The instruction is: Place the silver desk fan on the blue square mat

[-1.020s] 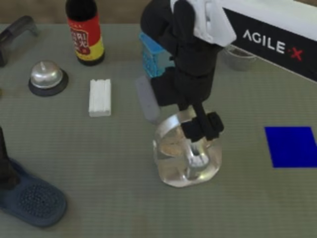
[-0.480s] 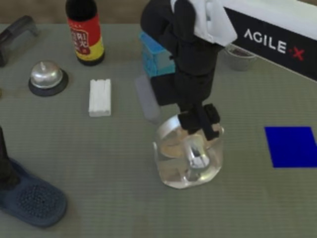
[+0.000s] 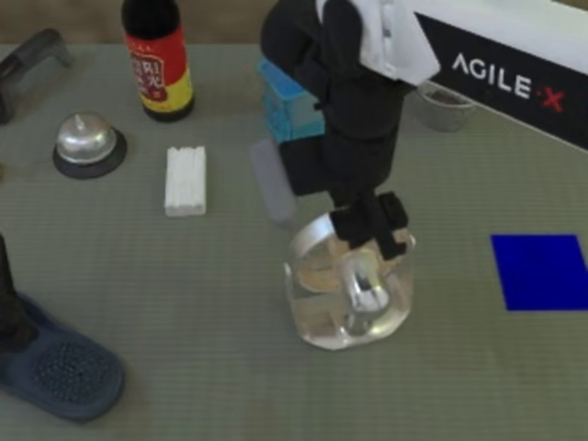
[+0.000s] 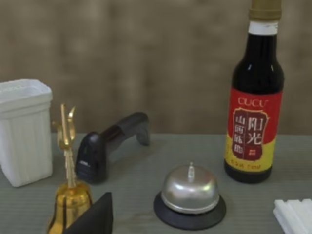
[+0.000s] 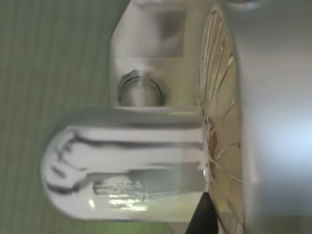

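Top view: my right tool [image 3: 372,230] is sitting on the shiny chrome ring-housed desk fan [image 3: 347,292] at mid-bench; I cannot tell its opening. The flat deep-blue square mat [image 3: 540,272] is lying rightward, well apart, nearer this arm.

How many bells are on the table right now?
2: a silver dome bell near the top view's left edge, beside the soy sauce bottle, and a gold handbell seen only in the left wrist view. Others may be hidden.
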